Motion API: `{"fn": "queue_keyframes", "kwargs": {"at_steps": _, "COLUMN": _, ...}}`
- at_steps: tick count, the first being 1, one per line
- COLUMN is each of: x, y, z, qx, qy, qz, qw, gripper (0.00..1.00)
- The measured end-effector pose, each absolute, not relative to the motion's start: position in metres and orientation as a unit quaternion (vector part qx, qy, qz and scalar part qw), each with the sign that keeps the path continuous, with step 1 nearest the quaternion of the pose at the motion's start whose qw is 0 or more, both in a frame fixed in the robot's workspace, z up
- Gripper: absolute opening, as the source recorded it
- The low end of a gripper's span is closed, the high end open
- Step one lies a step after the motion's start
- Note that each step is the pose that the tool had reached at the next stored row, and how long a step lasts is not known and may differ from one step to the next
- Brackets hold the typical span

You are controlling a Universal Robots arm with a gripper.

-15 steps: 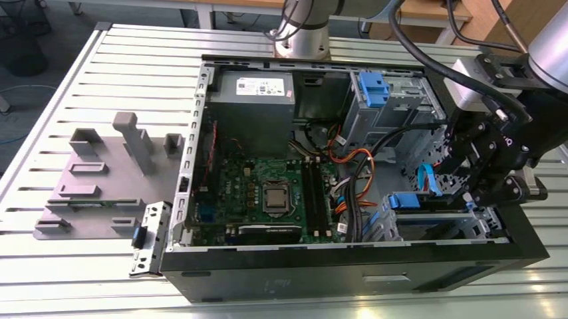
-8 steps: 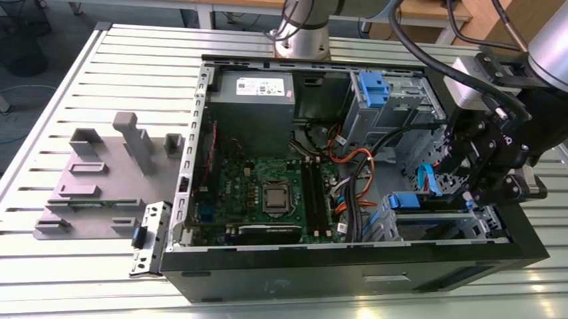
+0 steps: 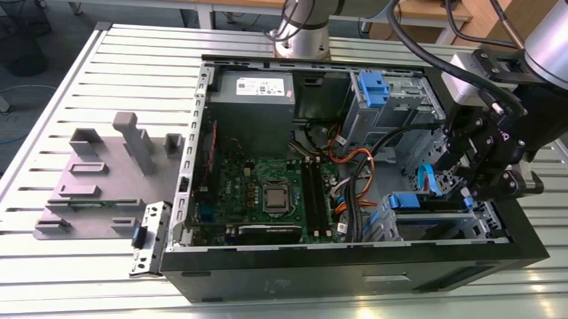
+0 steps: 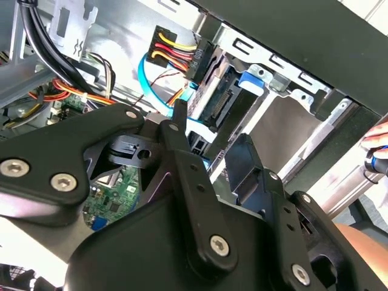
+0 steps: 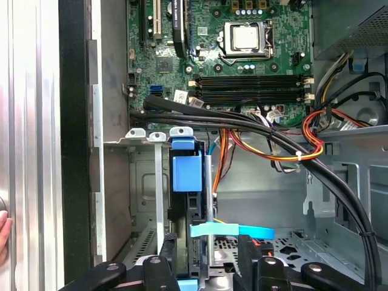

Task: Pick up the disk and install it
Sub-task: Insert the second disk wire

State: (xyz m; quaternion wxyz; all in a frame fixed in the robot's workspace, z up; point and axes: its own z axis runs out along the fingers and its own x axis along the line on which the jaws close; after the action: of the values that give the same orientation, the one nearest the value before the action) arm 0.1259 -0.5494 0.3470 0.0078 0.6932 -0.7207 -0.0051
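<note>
1. Resting edge-on in the drive cage (image 3: 461, 229) of the open computer case (image 3: 355, 266), at about 4 o'clock of the case in the exterior view: the disk (image 3: 404, 201).
2. Disk, detail: in the first wrist view its blue handle end (image 5: 186, 173) stands just past the cage's lip. In the second wrist view its connector end (image 4: 218, 103) is seen inside the cage.
3. Gripper (image 3: 466, 197): hung over the same cage, at 3 o'clock of the exterior view.
   - In the first wrist view the gripper (image 5: 206, 260) is placed astride the disk's edge.
   - The jaws are held apart, and a strip of cage shows between the disk and one finger.
   - No clamping on the disk is seen.
4. Cabling: a light-blue flat cable (image 5: 233, 231) is laid across the disk's edge close to the fingertips. Whether any plug is seated in the disk cannot be told.
5. Other stock:
   - motherboard (image 3: 266, 193) at the case's centre
   - grey power-supply box (image 3: 253, 100) at 11 o'clock of the case
   - grey fixture plate (image 3: 98, 186) on the slatted table (image 3: 71, 279), at 9 o'clock of the exterior view
6. Progress, as judged:
   - Pick-up is counted as done, since the disk is already inside its bay.
   - Insertion looks near its end or complete.
   - Whether the disk is pushed fully home is not shown.
</note>
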Motion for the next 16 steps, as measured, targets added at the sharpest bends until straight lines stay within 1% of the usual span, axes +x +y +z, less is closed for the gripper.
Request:
{"fn": "queue_keyframes", "kwargs": {"at_steps": 7, "x": 0.1259, "y": -0.5424, "z": 0.3469, "qx": 0.693, "qy": -0.721, "qz": -0.005, "qw": 0.008, "gripper": 0.53}}
{"fn": "queue_keyframes", "kwargs": {"at_steps": 16, "x": 0.1259, "y": -0.5419, "z": 0.3481, "qx": 0.693, "qy": -0.721, "qz": -0.005, "qw": 0.008, "gripper": 0.53}}
